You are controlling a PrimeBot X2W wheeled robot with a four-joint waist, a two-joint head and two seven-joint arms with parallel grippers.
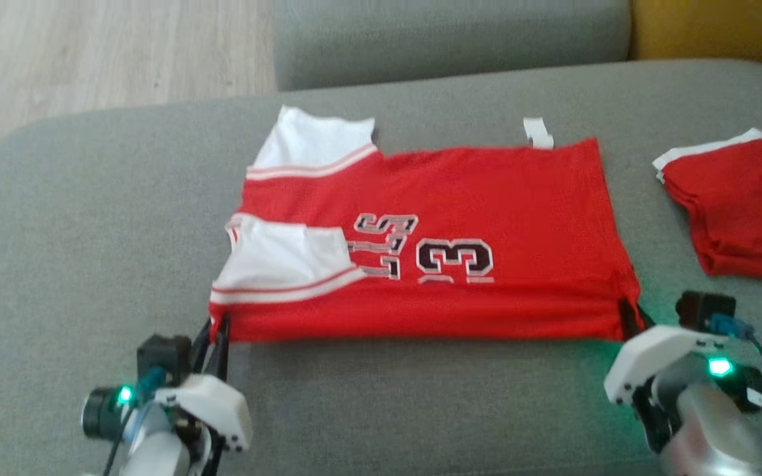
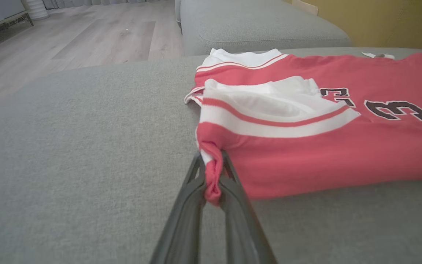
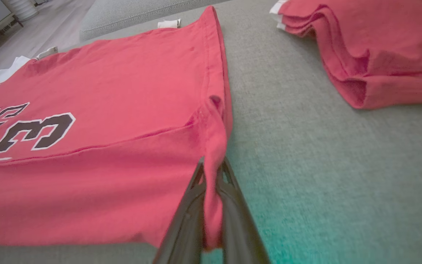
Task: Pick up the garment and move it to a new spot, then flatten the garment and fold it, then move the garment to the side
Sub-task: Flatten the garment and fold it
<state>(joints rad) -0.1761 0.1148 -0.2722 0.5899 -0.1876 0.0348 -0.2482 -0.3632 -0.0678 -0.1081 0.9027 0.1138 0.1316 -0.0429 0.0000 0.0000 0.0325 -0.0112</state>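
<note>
The garment is a red jersey with white sleeves and a black "3", lying flat and sideways on the grey sofa seat. Its near long edge is doubled over. My left gripper is shut on the near left corner, beside the white-striped sleeve; in the left wrist view that red corner is bunched between the dark fingers. At the near right corner my right gripper is shut on the hem, and the right wrist view has the red cloth pinched between its fingers.
A second red garment, folded, lies on the seat to the right of the jersey. Another grey cushion stands behind, with a yellow wall at the far right. Wooden floor lies beyond the sofa's left edge.
</note>
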